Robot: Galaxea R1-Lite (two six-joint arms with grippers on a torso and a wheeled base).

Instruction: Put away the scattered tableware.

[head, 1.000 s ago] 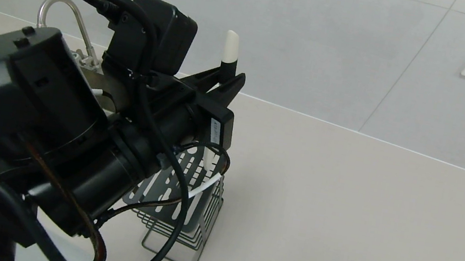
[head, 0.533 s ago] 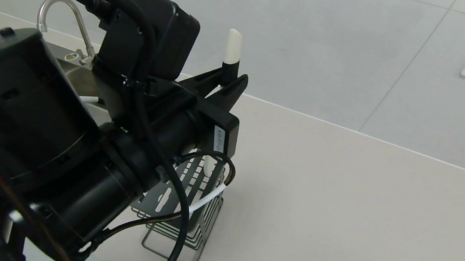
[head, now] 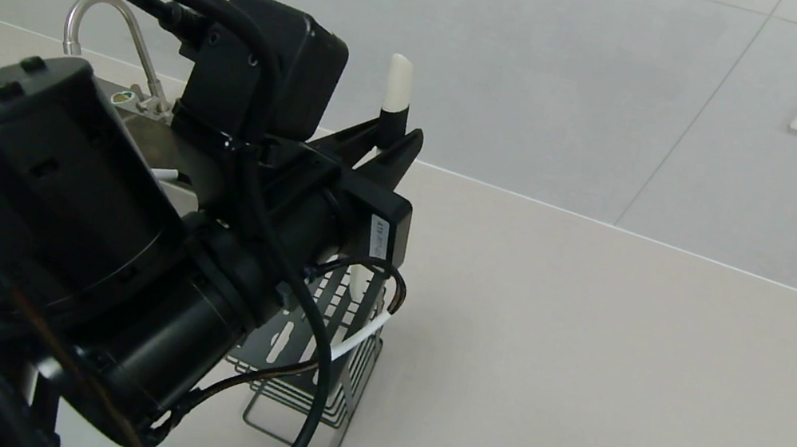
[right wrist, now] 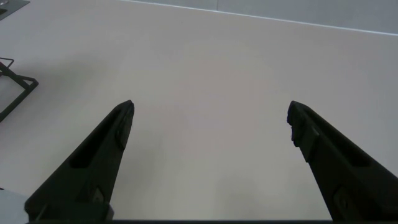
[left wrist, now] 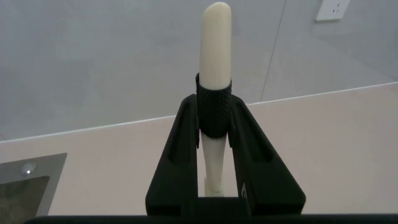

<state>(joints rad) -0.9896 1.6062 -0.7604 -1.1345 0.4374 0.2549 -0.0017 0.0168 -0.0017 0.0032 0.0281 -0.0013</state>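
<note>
Change: the black left arm (head: 83, 219) has shifted a little and come back near where it was a second ago. The top of the cream-white, round-ended stick-shaped utensil (head: 397, 82) it carries has barely moved.
Table: a pale beige, smooth, matt table (head: 627, 359) runs to a grey tiled wall (head: 552, 79).
Sink: a steel sink (head: 140, 124) with a curved chrome tap (head: 110, 13) lies behind the left arm.
Rack: a grey metal cutlery rack (head: 270, 340), a slotted plate on a wire frame, stands on the table below the left arm.
Right pincer: the right pincer (right wrist: 210, 109) is spread wide with nothing in it, over bare table.
Left pincer: the left pincer (head: 394, 130) is clamped on the utensil at its black, knurled band (left wrist: 214, 115).
Utensil: it is upright and gripped about midway, with its rounded top above the fingers. Its lower end shows at the rack's top edge. Whether that end is already inside the rack cannot be told.
Handling: it looks light, stiff and smooth, probably plastic or ceramic, so it could slide in the grip or chip if dropped.
Hold: the middle of the shaft looks the best place to grip, as it keeps the utensil upright for lowering into the rack.
</note>
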